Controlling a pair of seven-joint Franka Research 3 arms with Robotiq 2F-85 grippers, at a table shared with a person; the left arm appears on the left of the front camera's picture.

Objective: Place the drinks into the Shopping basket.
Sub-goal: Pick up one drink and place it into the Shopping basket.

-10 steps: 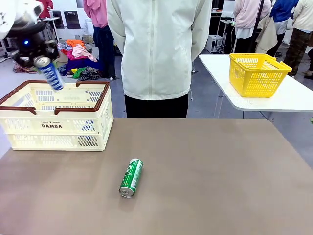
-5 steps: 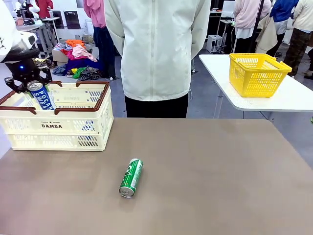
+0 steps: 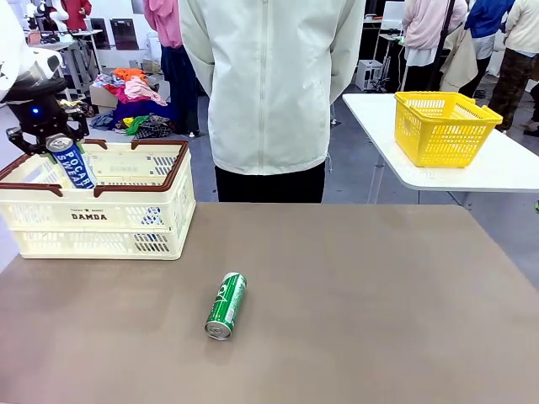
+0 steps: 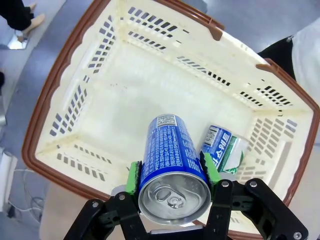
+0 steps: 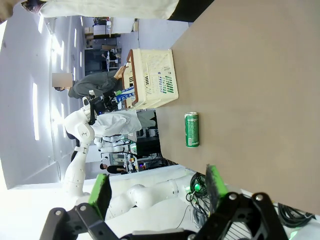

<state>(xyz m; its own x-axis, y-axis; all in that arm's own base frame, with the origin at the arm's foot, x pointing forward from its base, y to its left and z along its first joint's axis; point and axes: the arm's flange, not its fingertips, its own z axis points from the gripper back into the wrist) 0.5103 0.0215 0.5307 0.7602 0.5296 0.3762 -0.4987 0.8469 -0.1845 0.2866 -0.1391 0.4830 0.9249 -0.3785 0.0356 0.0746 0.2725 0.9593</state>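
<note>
Four drinks: one blue can (image 4: 172, 170) pinched in the left hand (image 4: 172, 185), a second blue can (image 4: 225, 152) and a green-and-white one lying on the floor of the Shopping basket (image 4: 55, 135), a green can (image 3: 226, 305) on its side on the worktop (image 3: 379, 311).
Left hand: green pads clamp the can's sides near its silver top; in the front view the can (image 3: 77, 166) hangs tilted over the basket's near-left part, its lower end below the brown rim (image 3: 135, 190).
Step in hand: letting the held can go inside the basket, as I judge it.
Doing it well: bring it low over the bare floor left of the lying cans, then spread the fingers; a high drop could bounce or strike those cans.
Right hand (image 5: 157, 197): spread wide, holding nothing, hanging well apart from the green can (image 5: 192, 129).
Around: a person (image 3: 269, 93) stands at the far edge; a yellow basket (image 3: 442, 126) sits on a separate white table (image 3: 505, 172).
In the way: the near handle and rim lie close to the can's lower end.
</note>
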